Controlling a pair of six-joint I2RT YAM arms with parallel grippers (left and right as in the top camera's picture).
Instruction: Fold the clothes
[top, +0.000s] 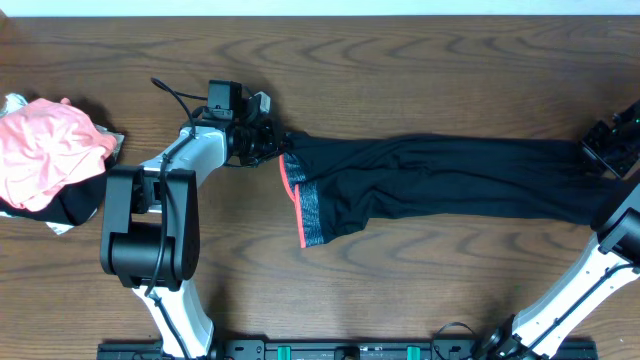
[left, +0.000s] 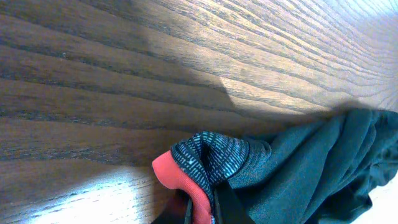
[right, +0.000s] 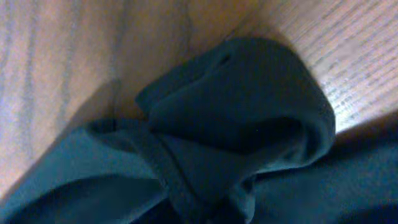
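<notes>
On dark wooden table (top: 400, 60): black stretch leggings (top: 450, 180) lie full-length; spreading step, apparently. Left gripper (left: 202, 206) clamps coral-trimmed waistband (left: 211, 158). Right gripper (top: 608, 150) at cuffs (right: 249, 124), closure indeterminable. Next, likely: waistband over to cuffs.

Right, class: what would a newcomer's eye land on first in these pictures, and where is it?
The black leggings stretched across the middle of the wooden table, with the left hand pinching their coral-trimmed waistband and the right hand gripping the leg ends at the far right edge. Next comes the crumpled pink garment heaped at the table's left edge.
</notes>
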